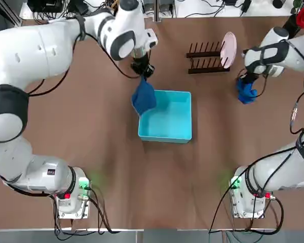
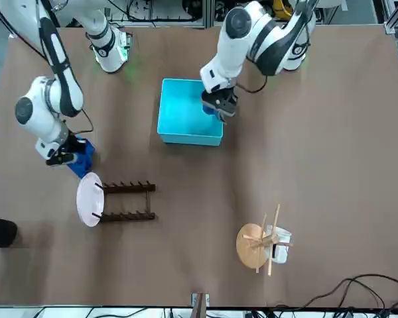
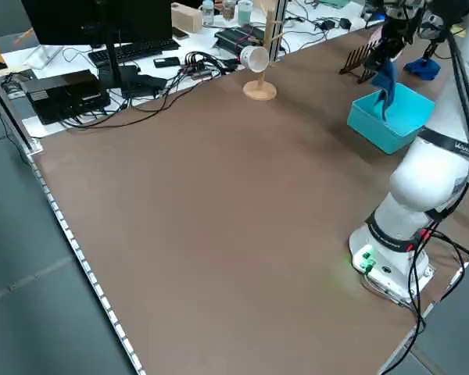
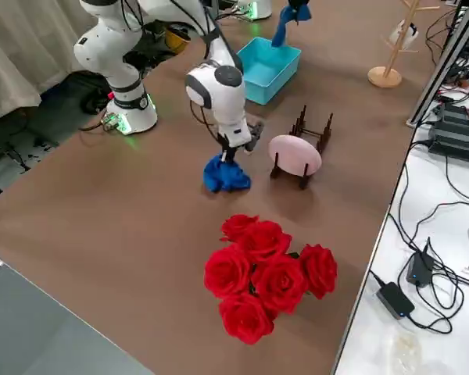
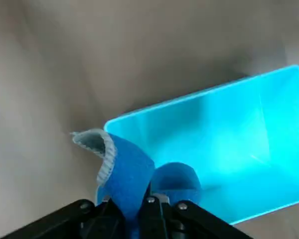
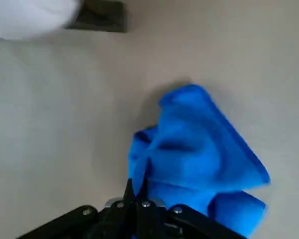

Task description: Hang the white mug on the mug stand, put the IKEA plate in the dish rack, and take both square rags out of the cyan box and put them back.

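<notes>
My left gripper (image 1: 143,72) is shut on a dark blue square rag (image 1: 143,97) that hangs over the far left corner of the cyan box (image 1: 172,132); the wrist view shows the rag (image 5: 125,174) pinched above the box (image 5: 229,144). To the right of the dish rack (image 1: 205,63), my right gripper (image 1: 244,80) is shut on the second rag (image 1: 247,92), which hangs bunched just above the table (image 6: 199,159). The IKEA plate (image 1: 228,49) stands on edge in the rack's right end. The white mug (image 2: 280,237) hangs on the mug stand (image 2: 253,246).
A bunch of red roses (image 4: 266,273) lies near the table's right edge, beyond the rag (image 4: 225,176). Cables, a monitor and boxes (image 3: 70,86) sit on a white bench past the table's far edge. Bare brown tabletop lies between the box and the arm bases.
</notes>
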